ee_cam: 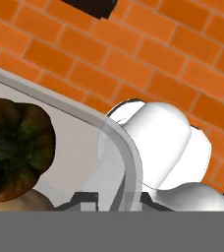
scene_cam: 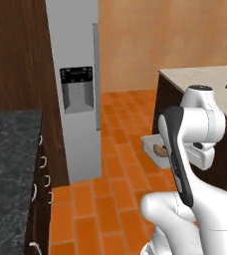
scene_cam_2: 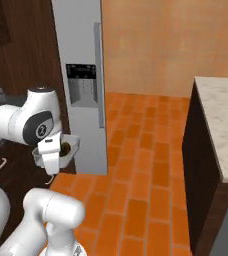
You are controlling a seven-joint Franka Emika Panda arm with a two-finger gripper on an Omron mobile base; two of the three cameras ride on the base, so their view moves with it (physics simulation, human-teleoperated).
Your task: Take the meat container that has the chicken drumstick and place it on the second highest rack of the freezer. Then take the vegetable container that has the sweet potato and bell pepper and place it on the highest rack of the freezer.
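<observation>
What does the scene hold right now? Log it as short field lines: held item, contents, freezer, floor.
held item: vegetable container, a pale tray gripped at its rim by the fingers, carried above the floor
contents: bell pepper, dark with a green stem; sweet potato, tan, beside it
freezer: freezer door open, black dispenser panel facing the room
floor: orange brick tiles below the tray
side counter: pale island top to the robot's right
</observation>
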